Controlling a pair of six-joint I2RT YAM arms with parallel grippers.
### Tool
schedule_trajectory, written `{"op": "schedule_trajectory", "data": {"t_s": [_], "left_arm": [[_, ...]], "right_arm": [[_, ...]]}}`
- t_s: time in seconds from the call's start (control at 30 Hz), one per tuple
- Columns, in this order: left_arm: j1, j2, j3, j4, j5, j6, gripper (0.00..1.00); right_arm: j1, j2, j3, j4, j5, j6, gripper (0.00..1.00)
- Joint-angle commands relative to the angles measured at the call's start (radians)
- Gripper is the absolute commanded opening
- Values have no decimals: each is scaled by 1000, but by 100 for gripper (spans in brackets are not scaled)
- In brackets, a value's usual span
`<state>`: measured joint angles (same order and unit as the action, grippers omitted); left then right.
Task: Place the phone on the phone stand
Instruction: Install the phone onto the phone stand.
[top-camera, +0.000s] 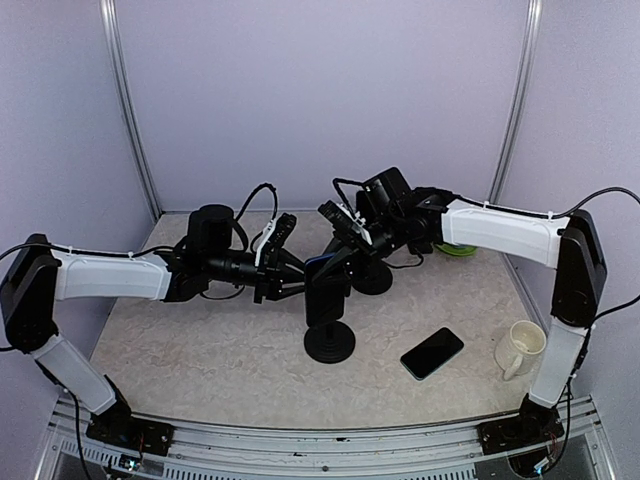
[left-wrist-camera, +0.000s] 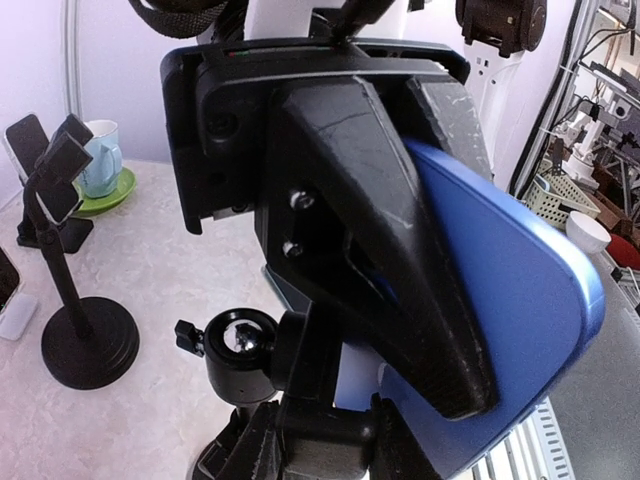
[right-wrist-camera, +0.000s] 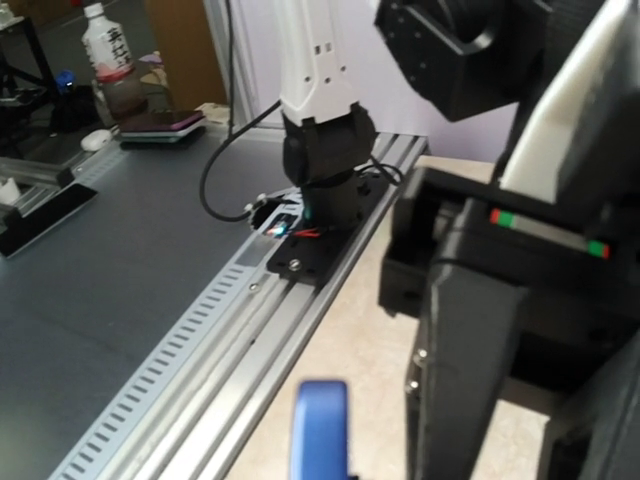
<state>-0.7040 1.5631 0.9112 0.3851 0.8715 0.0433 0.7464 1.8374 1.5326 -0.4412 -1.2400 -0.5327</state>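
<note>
The blue rounded-corner phone is off the table, up at the head of the black round-based phone stand in the middle of the speckled table. The right gripper holds it, narrowed onto the slab, with one black finger lying across its blue face. The stand's shiny ball joint sits just below the grip. Whether the phone is seated in the cradle cannot be told, because the finger covers that spot.

The left arm rises from its base to an elbow at the far left, and its white forearm runs level towards the centre. The right arm mirrors it from the right, and the right gripper is closed on the phone. Its wrist view shows only a blurred blue edge at the bottom, but the left wrist view shows it pinching the phone.

A second black stand is behind, its clamp partly cut off. A black phone lies flat near a cream mug, and a pale blue cup sits on a green saucer.
</note>
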Motion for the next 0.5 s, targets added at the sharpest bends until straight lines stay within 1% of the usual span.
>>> {"op": "schedule_trajectory", "data": {"t_s": [0.0, 0.07, 0.17, 0.47], "left_arm": [[-5, -54, 1, 16, 35, 13, 12], [-5, -60, -2, 13, 27, 15, 12], [-5, -72, -15, 15, 15, 17, 12], [-5, -112, -39, -4, -6, 33, 11]], "right_arm": [[-25, -78, -33, 111, 52, 77, 0], [-29, -98, -63, 157, 83, 111, 0], [-41, -118, -86, 178, 110, 136, 0], [-63, -150, -113, 148, 219, 150, 0]]}}
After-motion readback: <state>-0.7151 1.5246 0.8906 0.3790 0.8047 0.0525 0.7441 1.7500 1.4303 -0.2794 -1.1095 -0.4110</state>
